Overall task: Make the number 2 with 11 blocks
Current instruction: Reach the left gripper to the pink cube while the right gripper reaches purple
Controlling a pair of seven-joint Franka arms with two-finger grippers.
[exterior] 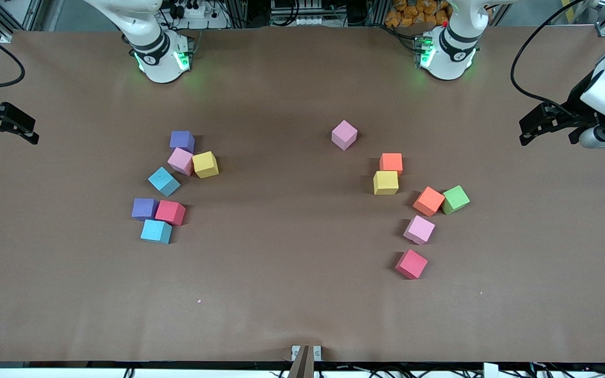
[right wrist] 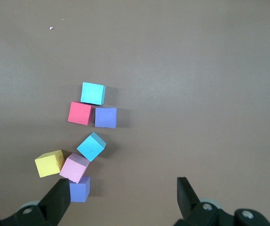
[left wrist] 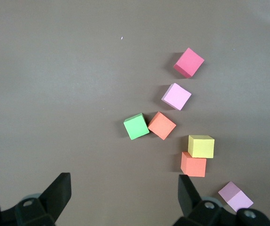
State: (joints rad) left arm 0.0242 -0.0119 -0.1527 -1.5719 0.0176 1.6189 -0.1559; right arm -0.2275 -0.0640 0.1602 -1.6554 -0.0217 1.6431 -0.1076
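while the blocks [exterior: 385, 182] lie in two loose clusters, matte pastel cubes, left gripper [left wrist: 123, 197] and right gripper [right wrist: 120, 197] fingers spread

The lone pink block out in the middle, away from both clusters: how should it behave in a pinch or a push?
The pink block looks like matte foam, so probably light and slightly squashy. Flat faces suggest it slides rather than rolls. Nothing touches it, so a push should disturb no neighbours. Both the left claw and right claw wait open at the table's ends.
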